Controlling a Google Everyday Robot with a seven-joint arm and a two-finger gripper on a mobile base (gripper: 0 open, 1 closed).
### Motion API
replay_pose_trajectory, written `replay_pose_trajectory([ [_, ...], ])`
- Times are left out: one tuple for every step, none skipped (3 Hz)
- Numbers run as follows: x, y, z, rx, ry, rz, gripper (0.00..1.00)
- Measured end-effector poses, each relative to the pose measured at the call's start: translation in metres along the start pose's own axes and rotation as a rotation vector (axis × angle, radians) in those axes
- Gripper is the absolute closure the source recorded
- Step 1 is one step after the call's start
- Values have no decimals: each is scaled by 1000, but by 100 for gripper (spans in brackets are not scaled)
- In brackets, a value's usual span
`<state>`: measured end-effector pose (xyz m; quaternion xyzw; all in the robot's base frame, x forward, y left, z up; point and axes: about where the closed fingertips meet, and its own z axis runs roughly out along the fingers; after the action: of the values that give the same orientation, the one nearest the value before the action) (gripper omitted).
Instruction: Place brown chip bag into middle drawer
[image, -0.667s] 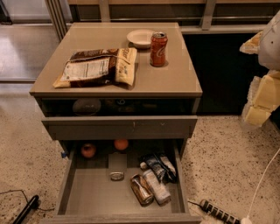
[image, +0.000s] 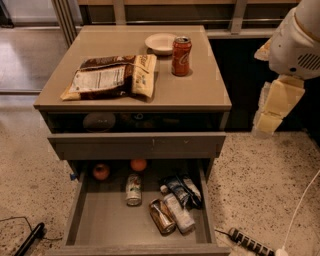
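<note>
The brown chip bag (image: 111, 76) lies flat on the left of the cabinet top (image: 200, 92), white label panel facing up, cream end to the right. The middle drawer (image: 105, 220) is pulled open below, holding a can (image: 133, 189), another can (image: 162, 216), several packets (image: 180, 197) and two round fruits (image: 138, 164). My gripper (image: 270, 112) hangs off the cabinet's right side, well above tabletop height, well apart from the bag and holding nothing.
A red soda can (image: 181, 49) and a white bowl (image: 161, 43) stand at the back right of the top. The drawer above shows a dark round object (image: 98, 121). A power strip (image: 249, 243) and cables lie on the speckled floor.
My gripper has shifted a little left toward the cabinet. The bag has not moved.
</note>
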<state>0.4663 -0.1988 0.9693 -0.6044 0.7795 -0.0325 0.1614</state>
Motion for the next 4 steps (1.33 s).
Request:
replay_pose_trajectory([
  [-39,-20,26,-28,10,-39,0],
  [-116,-35,52,-53,16,-154,0],
  [-169,-32,62,-46,9,-249,0],
  [-169,-32,62,-46,8,-249,0],
])
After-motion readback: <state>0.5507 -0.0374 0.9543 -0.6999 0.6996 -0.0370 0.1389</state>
